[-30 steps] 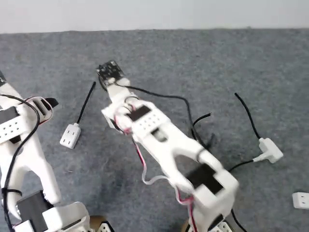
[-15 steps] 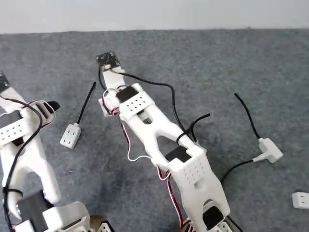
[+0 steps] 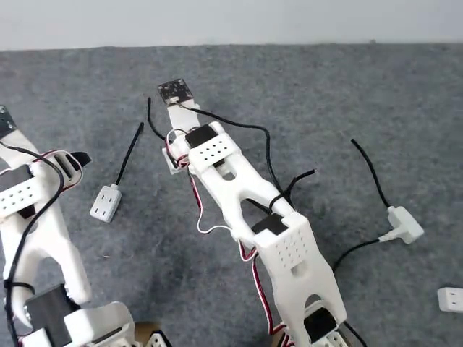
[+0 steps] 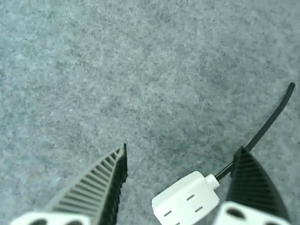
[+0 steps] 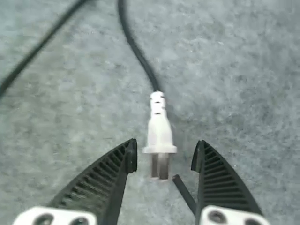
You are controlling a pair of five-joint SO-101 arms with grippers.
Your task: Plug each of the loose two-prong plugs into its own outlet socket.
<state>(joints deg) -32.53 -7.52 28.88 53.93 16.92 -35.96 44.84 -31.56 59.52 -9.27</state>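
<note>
Prongs of the white two-prong plug lie between wide-spread fingers of the right gripper, grey carpet either side; left gripper wide, white socket block beside one finger, left-centre in the high view.

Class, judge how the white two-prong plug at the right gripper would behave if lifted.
The plug looks like small moulded plastic, so probably light and rigid. Its thin black cord curves loosely over the carpet, so it would likely flop, trail and tug the plug askew.
</note>
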